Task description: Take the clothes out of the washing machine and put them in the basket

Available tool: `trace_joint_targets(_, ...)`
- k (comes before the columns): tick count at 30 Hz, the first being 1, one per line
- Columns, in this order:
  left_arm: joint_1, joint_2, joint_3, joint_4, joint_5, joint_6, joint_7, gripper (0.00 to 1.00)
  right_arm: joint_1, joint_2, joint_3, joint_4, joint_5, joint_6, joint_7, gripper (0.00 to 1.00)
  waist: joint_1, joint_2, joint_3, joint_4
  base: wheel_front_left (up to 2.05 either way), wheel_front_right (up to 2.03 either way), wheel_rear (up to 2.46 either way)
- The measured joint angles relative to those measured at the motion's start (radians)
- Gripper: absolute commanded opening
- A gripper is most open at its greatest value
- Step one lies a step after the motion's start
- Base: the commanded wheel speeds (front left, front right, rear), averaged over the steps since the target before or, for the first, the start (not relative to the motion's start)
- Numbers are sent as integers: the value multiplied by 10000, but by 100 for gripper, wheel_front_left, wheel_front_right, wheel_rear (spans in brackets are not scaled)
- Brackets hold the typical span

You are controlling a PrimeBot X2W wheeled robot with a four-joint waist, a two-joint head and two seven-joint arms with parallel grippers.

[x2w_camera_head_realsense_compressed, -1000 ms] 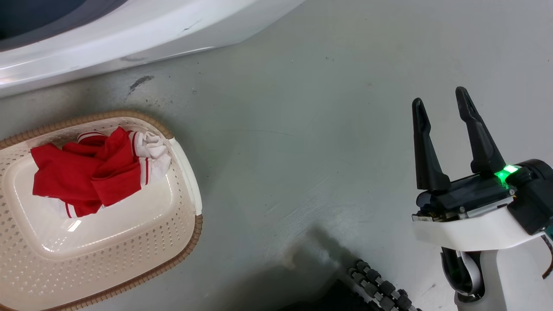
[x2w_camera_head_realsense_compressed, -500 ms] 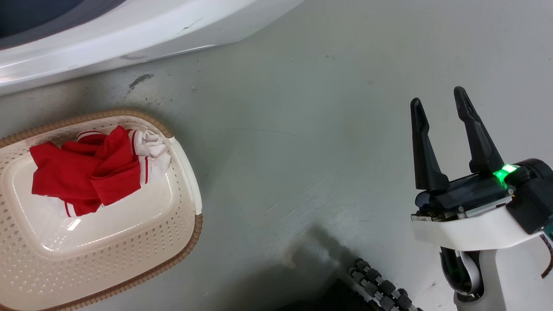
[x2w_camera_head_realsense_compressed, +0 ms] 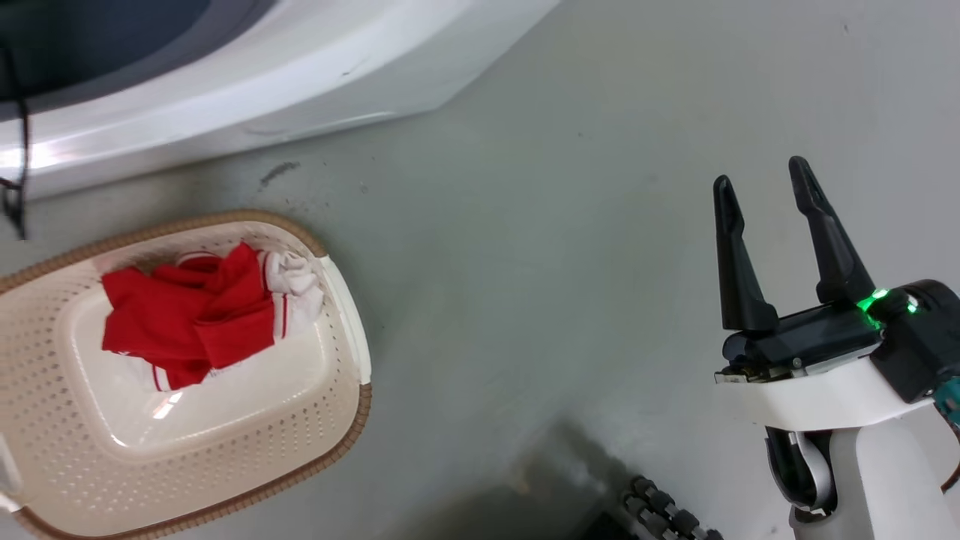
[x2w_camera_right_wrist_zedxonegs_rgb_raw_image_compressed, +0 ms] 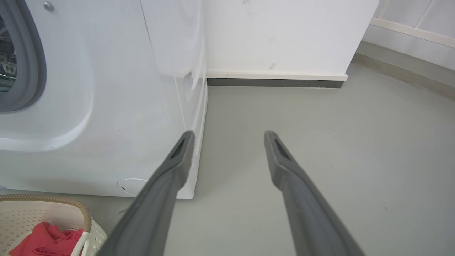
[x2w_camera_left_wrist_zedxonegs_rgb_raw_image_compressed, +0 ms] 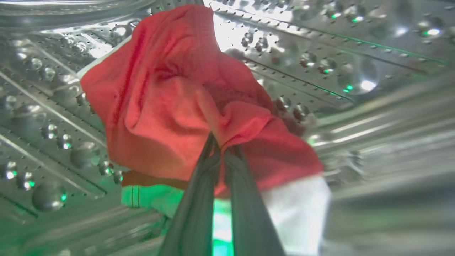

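The washing machine (x2w_camera_head_realsense_compressed: 247,82) is standing behind the basket (x2w_camera_head_realsense_compressed: 322,427), which is sitting on the floor (x2w_camera_head_realsense_compressed: 562,262) and holding a red-and-white garment (x2w_camera_head_realsense_compressed: 187,319). Inside the drum (x2w_camera_left_wrist_zedxonegs_rgb_raw_image_compressed: 355,71), the left gripper (x2w_camera_left_wrist_zedxonegs_rgb_raw_image_compressed: 222,144) is pinching a red garment (x2w_camera_left_wrist_zedxonegs_rgb_raw_image_compressed: 160,106). The right gripper (x2w_camera_head_realsense_compressed: 760,176) is hovering with its fingers spread over the floor.

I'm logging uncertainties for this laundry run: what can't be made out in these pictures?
- Left wrist view: the soft red, white-banded garment clamped by the left gripper hides the steel drum behind it.
- Head view: the cream perforated plastic basket is cut off by the left edge.
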Motion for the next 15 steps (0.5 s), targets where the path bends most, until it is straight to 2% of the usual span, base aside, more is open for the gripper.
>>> trace_joint_targets(15, 3233, -372, -1308, -671, -1312, 0, -2585, 0, 802, 4, -213, 600, -696, 0, 2, 100, -1, 0, -2269, 756, 0, 0, 0)
